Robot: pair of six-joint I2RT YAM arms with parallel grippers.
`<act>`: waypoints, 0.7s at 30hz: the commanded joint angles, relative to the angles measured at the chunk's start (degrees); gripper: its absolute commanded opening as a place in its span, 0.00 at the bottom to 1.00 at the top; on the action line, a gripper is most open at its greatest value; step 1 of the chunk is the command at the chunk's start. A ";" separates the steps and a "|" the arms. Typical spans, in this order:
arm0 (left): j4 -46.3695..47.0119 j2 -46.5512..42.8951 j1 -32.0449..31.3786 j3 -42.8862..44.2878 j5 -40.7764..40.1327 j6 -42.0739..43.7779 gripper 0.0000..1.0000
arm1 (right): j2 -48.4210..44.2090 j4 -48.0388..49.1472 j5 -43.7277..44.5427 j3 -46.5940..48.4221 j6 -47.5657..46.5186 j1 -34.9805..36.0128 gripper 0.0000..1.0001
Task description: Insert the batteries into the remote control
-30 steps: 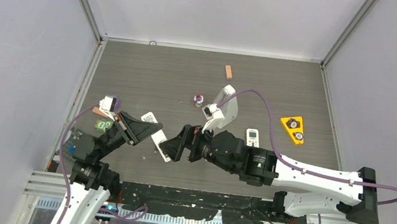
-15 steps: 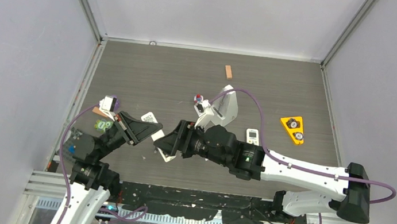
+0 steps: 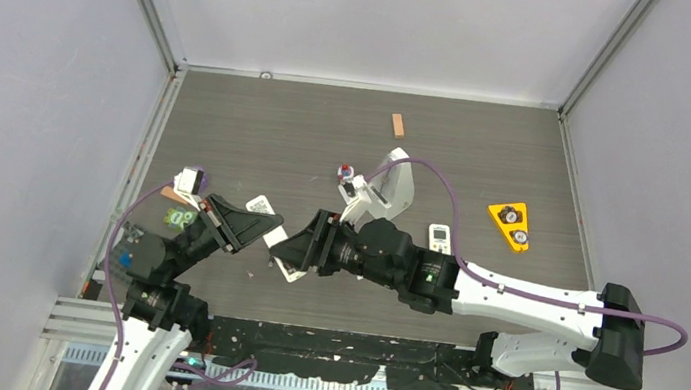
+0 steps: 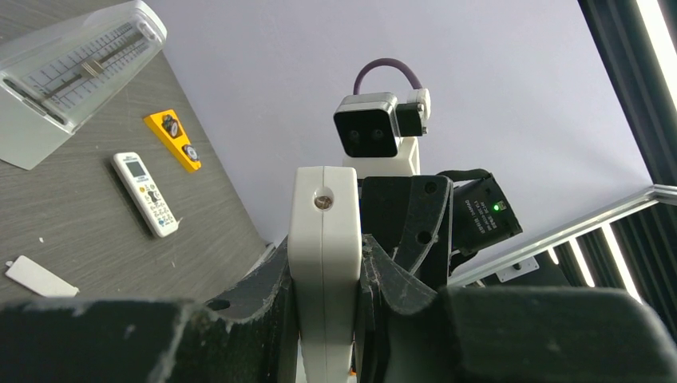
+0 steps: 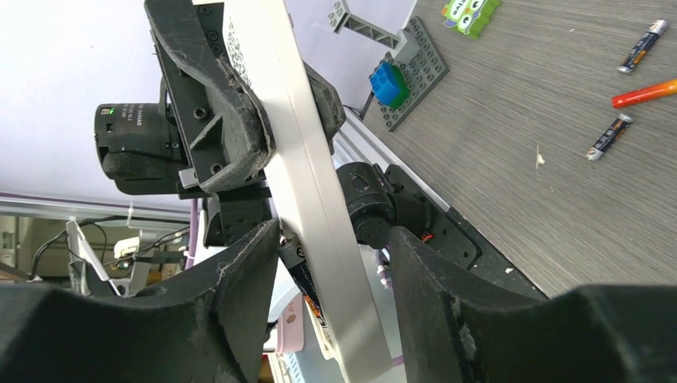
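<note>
Straddled remote control [image 5: 311, 183] with right tool [image 5: 331, 235], jaws apart, one battery [image 5: 297, 267] alongside at seven o'clock. Clamped remote aloft in closed left tool [image 5: 267, 96]. Counted two batteries [image 5: 608, 136] loose on counter [image 5: 519, 199] at two o'clock; judged loading barely begun.

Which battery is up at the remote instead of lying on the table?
The battery against the held remote control, between the right gripper's jaws; the other two lie on the table.

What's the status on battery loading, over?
Left gripper shut on long slim white remote control. Right gripper open, straddling its end beside a dark orange-banded battery. Nothing blocking.
</note>
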 commanded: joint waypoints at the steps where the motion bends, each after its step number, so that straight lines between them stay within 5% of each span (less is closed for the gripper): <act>1: 5.99 -0.64 0.09 -0.21 -0.61 -2.96 0.00 | -0.64 3.60 -1.31 -1.49 1.02 -0.24 0.55; 21: 13.74 0.54 0.12 -1.16 -2.88 -9.53 0.00 | 0.28 11.09 -8.12 -6.34 0.95 -0.25 0.40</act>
